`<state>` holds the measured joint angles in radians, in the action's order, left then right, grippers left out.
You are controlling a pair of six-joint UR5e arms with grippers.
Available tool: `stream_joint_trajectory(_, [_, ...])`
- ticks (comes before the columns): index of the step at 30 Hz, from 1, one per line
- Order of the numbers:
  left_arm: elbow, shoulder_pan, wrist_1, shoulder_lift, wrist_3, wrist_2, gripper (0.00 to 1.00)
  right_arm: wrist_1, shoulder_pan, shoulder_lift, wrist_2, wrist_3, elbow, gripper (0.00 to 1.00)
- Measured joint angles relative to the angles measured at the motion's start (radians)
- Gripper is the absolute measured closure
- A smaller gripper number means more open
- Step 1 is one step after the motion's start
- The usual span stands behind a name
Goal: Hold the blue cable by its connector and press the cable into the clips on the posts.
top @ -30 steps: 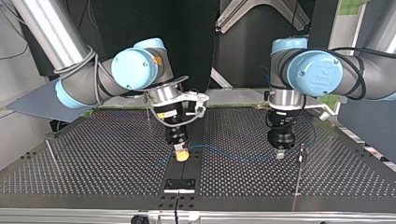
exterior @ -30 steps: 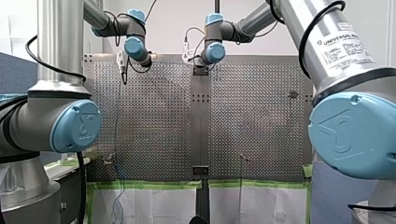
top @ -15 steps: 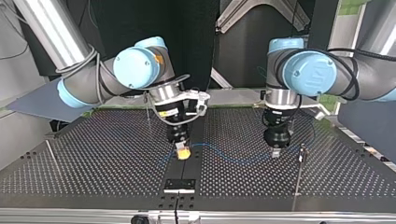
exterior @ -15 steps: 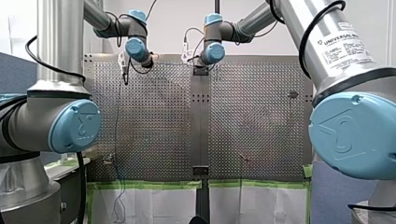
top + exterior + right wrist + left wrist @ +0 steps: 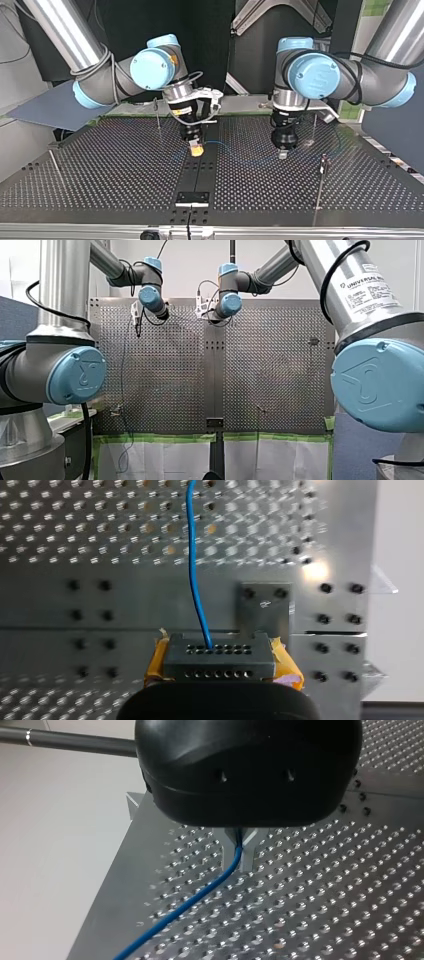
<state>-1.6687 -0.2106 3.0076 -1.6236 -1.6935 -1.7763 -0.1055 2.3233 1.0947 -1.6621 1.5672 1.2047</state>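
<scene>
Two claws are seen low over the perforated tabletop (image 5: 100, 175) in the top view, near its far middle. The right claw (image 5: 196, 149), entering at that view's left, is closed on the connector (image 5: 220, 656), a dark block with rows of small holes that is pinched between the yellow pads (image 5: 286, 666). The block is shown end-on in the right wrist view, with the blue cable (image 5: 192, 555) leaving its face and running straight ahead over the tabletop. The left claw (image 5: 283, 153), at the top view's right, is closed on the cable farther along. In the left wrist view the thin strand is gripped between the metal fingers (image 5: 251, 856), whose tips are held close to the surface, and from there it is led off at a slant toward the tabletop's edge. Between the two claws the cable is seen in the top view as a shallow curve near the surface. A slim post (image 5: 319, 192) is stood upright near the left claw, at the view's right and apart from it. Whether the cable is touching any clip cannot be told. In the front view both wrists are shown side by side at the far end of the tabletop.
</scene>
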Motion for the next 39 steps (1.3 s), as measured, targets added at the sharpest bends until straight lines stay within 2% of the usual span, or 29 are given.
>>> stream_joint_trajectory(5, [-0.016,-0.019,-0.012,-0.006,0.000,-0.012,1.00,-0.002,0.000,0.000,-0.021,0.003,0.044,1.00])
stream_joint_trajectory(14, [-0.025,-0.061,-0.008,-0.050,0.008,-0.048,1.00,-0.009,-0.009,0.000,-0.047,0.024,0.093,1.00])
stream_joint_trajectory(20, [-0.064,-0.084,-0.038,-0.055,-0.013,-0.071,1.00,-0.047,-0.014,0.000,-0.060,0.052,0.141,1.00])
stream_joint_trajectory(23, [-0.087,-0.093,-0.062,-0.068,-0.020,-0.074,1.00,-0.072,-0.015,0.000,-0.071,0.056,0.166,1.00])
stream_joint_trajectory(27, [-0.120,-0.112,-0.094,-0.096,-0.018,-0.076,1.00,-0.102,-0.015,0.000,-0.090,0.051,0.197,1.00])
stream_joint_trajectory(31, [-0.153,-0.142,-0.128,-0.121,-0.027,-0.095,1.00,-0.133,-0.017,0.000,-0.108,0.038,0.228,1.00])
stream_joint_trajectory(35, [-0.166,-0.171,-0.159,-0.128,-0.031,-0.122,1.00,-0.167,-0.020,0.000,-0.125,0.023,0.262,1.00])
stream_joint_trajectory(39, [-0.169,-0.187,-0.189,-0.140,-0.031,-0.145,1.00,-0.197,-0.022,0.000,-0.130,0.021,0.292,1.00])
